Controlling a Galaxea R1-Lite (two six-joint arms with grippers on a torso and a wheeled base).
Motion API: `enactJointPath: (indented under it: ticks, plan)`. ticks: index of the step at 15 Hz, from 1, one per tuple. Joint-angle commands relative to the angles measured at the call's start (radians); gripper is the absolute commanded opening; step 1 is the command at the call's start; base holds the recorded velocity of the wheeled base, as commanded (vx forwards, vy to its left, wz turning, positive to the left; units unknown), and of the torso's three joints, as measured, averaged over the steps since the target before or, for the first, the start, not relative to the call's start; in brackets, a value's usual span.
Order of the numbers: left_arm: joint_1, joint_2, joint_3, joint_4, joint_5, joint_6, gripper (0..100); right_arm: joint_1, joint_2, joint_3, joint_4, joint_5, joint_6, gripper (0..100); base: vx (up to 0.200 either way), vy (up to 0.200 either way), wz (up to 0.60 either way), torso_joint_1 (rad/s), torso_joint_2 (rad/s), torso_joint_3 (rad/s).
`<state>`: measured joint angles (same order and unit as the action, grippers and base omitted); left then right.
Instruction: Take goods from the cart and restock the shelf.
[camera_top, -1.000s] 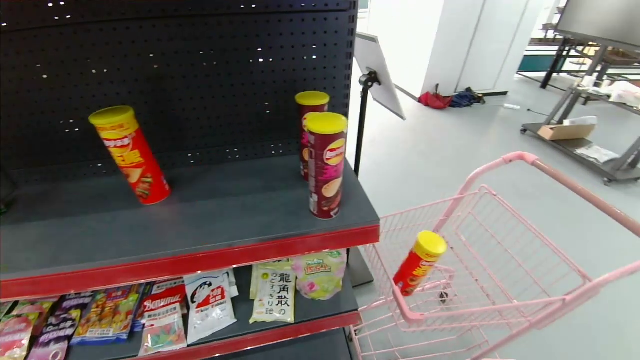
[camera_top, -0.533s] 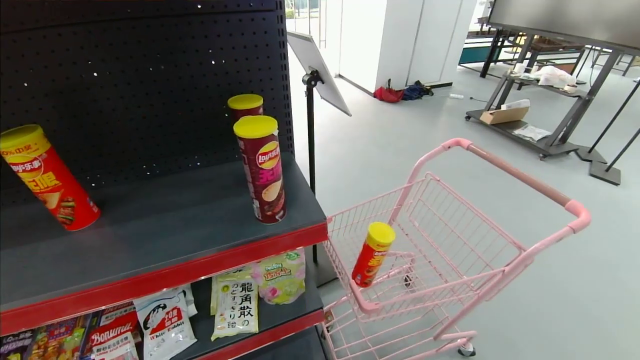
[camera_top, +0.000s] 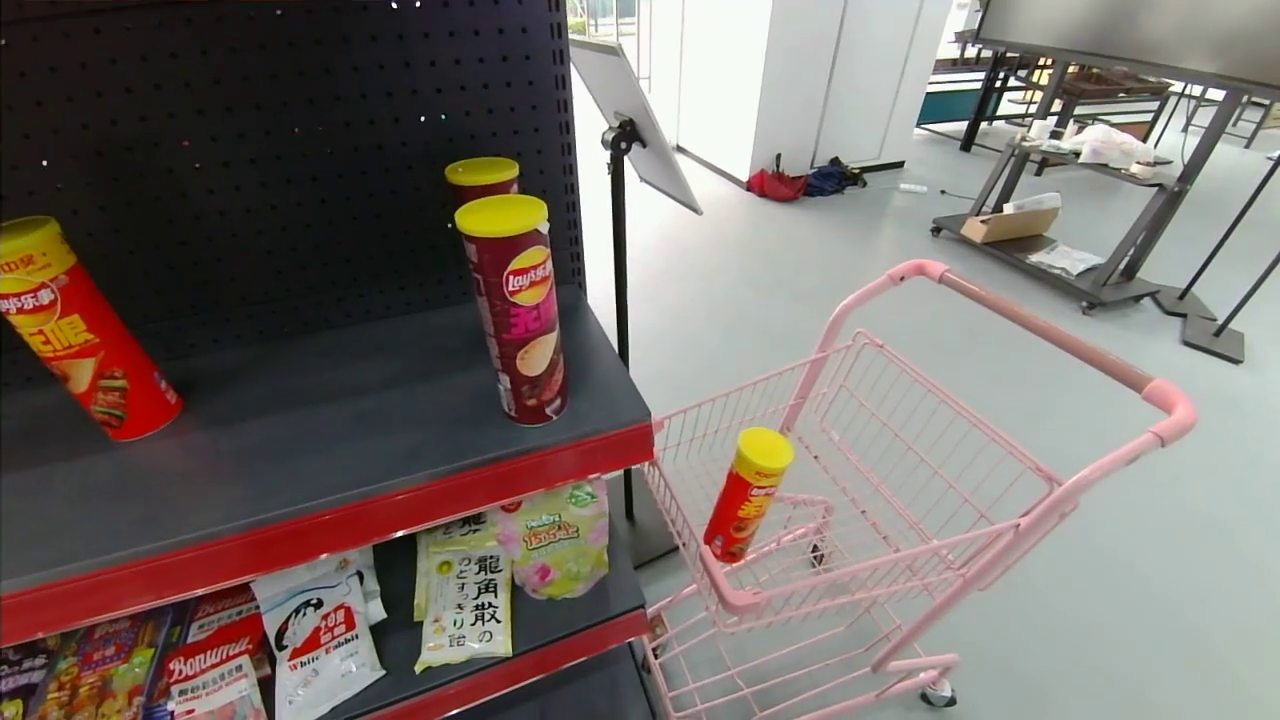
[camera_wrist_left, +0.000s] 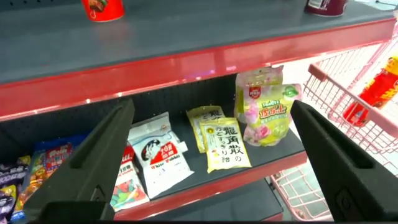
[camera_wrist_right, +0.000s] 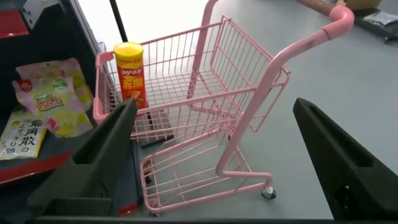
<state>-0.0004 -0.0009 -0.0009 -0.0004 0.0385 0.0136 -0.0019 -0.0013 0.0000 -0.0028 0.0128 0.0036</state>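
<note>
Right now my left tool (camera_wrist_left: 211, 106) is spread wide with nothing in it, and it faces the shelf's lower board (camera_wrist_left: 283, 158), where the snack bags lie. My right tool (camera_wrist_right: 214, 102) is spread wide too, and empty, facing the pink cart (camera_wrist_right: 273, 62).

On the head camera the shelf (camera_top: 330, 420) takes the left half of the frame and the pink cart (camera_top: 1040, 340) sits in the lower right, just beside the shelf's end. One red chip can (camera_top: 748, 494) stands in the basket with its yellow lid up, in the corner nearest the shelf, low and centre in the frame; the right wrist camera picks it up as well (camera_wrist_right: 130, 71).

On the shelf's upper board a maroon chip can (camera_top: 520, 310) stands upright near the front edge at the cart end, with a second maroon can (camera_top: 482, 178) close behind it by the pegboard back. A red can (camera_top: 80, 330) stands at the far left edge of the frame, well apart from those two.

On the lower board lie flat packets: a white pouch (camera_top: 320, 630), a pale yellow sachet (camera_top: 465, 595) and a green and pink bag (camera_top: 560, 540) side by side.

Behind the cart, upper right, a metal rack (camera_top: 1100, 280) carries a cardboard box (camera_top: 1010, 225).
</note>
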Motion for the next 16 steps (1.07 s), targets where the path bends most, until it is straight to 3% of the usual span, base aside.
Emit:
enactJointPath:
  ticks: [1, 16]
  plan:
    - [0.000, 0.001, -0.001, -0.001, 0.000, 0.000, 100, 0.000, 0.001, 0.000, 0.000, 0.001, -0.001, 100, 0.000, 0.000, 0.00, -0.144, 0.38, 0.227]
    - [0.000, 0.001, -0.001, -0.001, 0.000, -0.001, 100, 0.000, 0.001, 0.000, 0.000, 0.001, -0.002, 100, 0.000, 0.000, 0.00, -0.159, 0.45, 0.289]
